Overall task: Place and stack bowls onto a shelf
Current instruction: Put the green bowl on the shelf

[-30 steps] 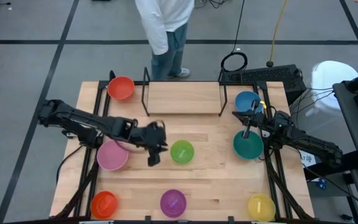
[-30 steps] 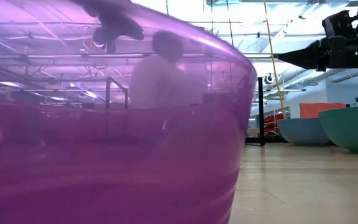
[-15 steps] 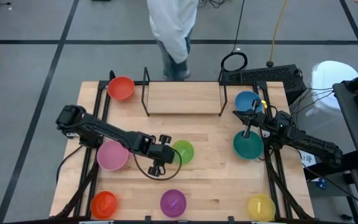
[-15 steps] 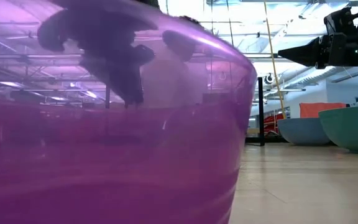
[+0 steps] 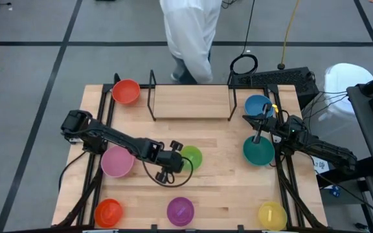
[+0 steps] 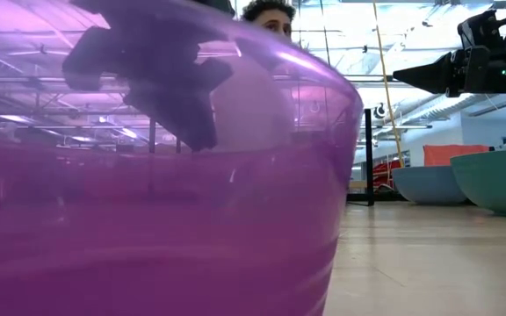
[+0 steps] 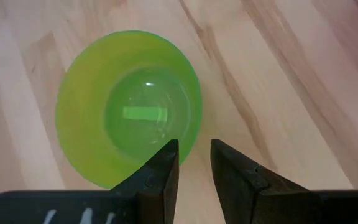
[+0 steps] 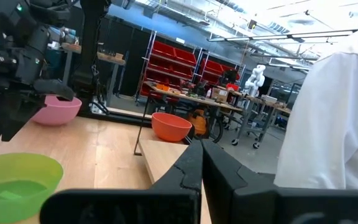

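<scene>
Your left gripper (image 5: 177, 160) sits low over the middle of the wooden tabletop (image 5: 219, 188), jaws slightly parted and holding nothing. The small round green plastic bowl (image 5: 190, 157) is right at its tips: in the left wrist view the near rim of that bowl (image 7: 129, 109) lies just ahead of the two dark fingers (image 7: 160, 171), one finger overlapping the rim edge, the other over bare wood. Contact with the rim can't be confirmed from these views.

The pink plastic bowl (image 5: 116, 161) is behind the gripper, under the left forearm. The translucent purple plastic bowl (image 5: 180, 210) is on the near edge of the table below the gripper; it fills most of the low view (image 6: 148, 193), so that camera shows little else on that side.

Your right gripper (image 5: 258, 133) is fully closed and empty, hovering just beyond the teal plastic bowl (image 5: 258, 152), by the near-left edge of the blue plastic bowl (image 5: 258, 105).

The low light-wood shelf with black rod uprights (image 5: 190, 102) is at the far edge of the table, well apart from the left gripper, with no bowl on it. An orange-red plastic bowl (image 5: 126, 91) sits just beside the shelf's left end. A red plastic bowl (image 5: 108, 211) and a yellow plastic bowl (image 5: 272, 214) are at the near corners.

A person in a white top (image 5: 190, 32) stands behind the shelf.
</scene>
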